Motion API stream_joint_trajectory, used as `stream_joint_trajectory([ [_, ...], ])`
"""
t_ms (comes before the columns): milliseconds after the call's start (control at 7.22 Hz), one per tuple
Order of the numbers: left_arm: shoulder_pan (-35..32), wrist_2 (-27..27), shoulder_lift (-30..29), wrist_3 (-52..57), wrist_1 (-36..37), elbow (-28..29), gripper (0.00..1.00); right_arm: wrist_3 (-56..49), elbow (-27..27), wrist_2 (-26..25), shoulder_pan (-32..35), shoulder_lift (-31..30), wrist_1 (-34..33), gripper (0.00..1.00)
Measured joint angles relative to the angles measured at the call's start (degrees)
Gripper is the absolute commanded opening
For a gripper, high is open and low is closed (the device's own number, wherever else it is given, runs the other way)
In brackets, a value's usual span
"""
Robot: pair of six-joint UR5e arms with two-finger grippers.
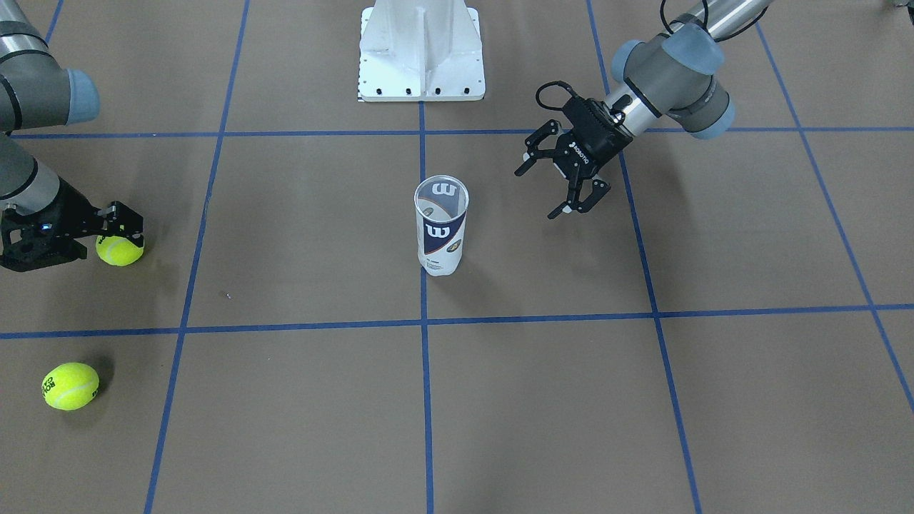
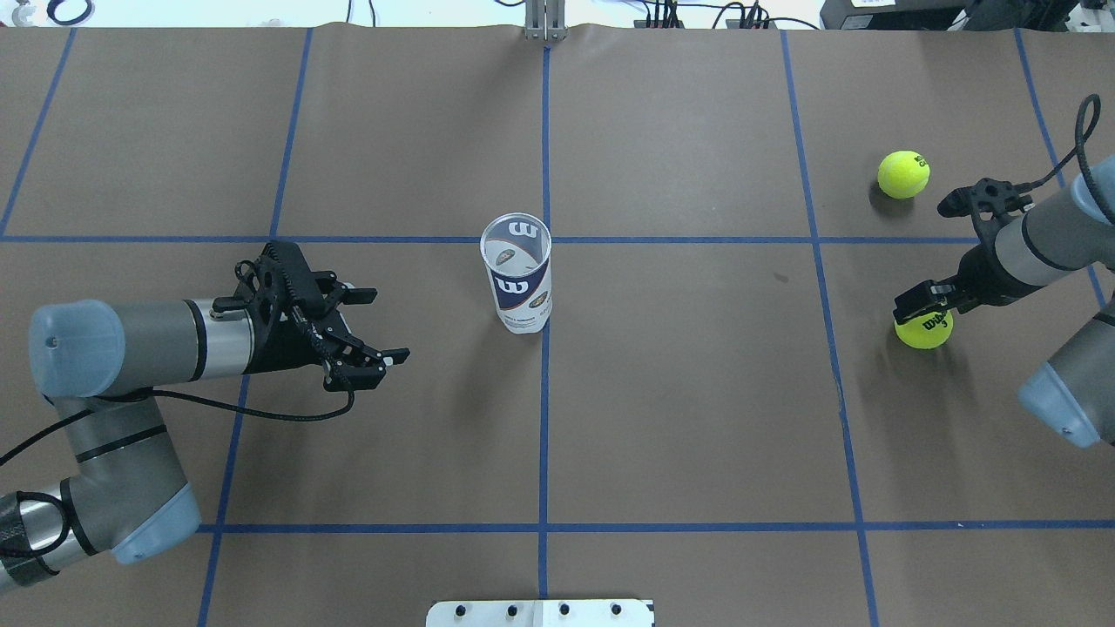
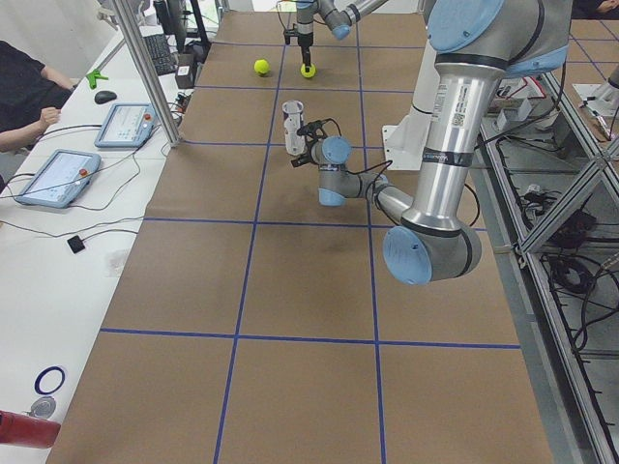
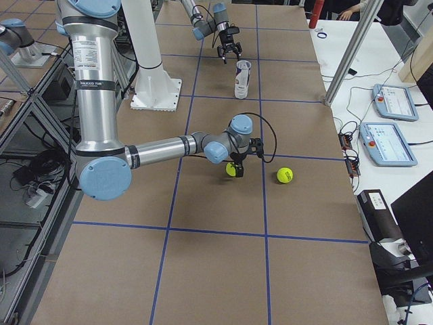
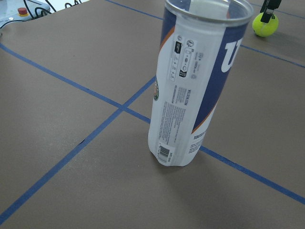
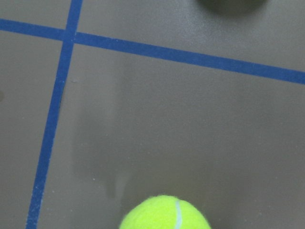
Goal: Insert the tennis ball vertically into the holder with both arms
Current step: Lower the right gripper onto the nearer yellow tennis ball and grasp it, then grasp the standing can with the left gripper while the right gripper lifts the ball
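The clear holder with its navy "W" label stands upright and open-topped at the table's middle; it also shows in the overhead view and fills the left wrist view. My left gripper is open and empty, beside the holder and apart from it, as the overhead view also shows. My right gripper points down, with its fingers open around a yellow tennis ball at the table surface; the overhead view shows the gripper and the ball. The ball sits at the right wrist view's bottom edge.
A second tennis ball lies loose on the table beyond my right gripper, also in the overhead view. The white pedestal base stands at the robot's side of the table. Blue tape lines grid the brown surface.
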Motion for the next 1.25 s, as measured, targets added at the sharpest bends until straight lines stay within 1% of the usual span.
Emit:
stream_joint_trajectory([
  [139, 0.0, 0.0, 0.0, 0.0, 0.0, 0.0, 0.99, 0.1, -0.1, 0.1, -0.1, 0.0, -0.1, 0.74],
  [416, -0.1, 0.0, 0.0, 0.0, 0.0, 0.0, 0.99, 0.2, 0.0, 0.6, -0.2, 0.0, -0.2, 0.42],
  [554, -0.1, 0.0, 0.0, 0.1, 0.0, 0.0, 0.99, 0.2, 0.1, 0.9, -0.1, 0.0, -0.4, 0.18],
  [693, -0.1, 0.0, 0.0, 0.1, 0.0, 0.0, 0.99, 0.3, 0.3, 1.0, -0.1, 0.0, -0.4, 0.0],
  [831, -0.1, 0.0, 0.0, 0.1, 0.0, 0.0, 0.99, 0.3, 1.0, 1.2, 0.1, -0.1, -0.4, 0.0],
  [970, 0.0, 0.0, -0.2, 0.1, 0.1, 0.1, 0.99, 0.3, 3.0, 1.4, 1.0, -0.4, -0.4, 0.0],
  [1247, 0.1, 0.1, -1.7, 0.0, 0.2, 0.9, 0.99, 0.3, 7.3, 2.6, 4.7, -1.0, -0.4, 0.0],
])
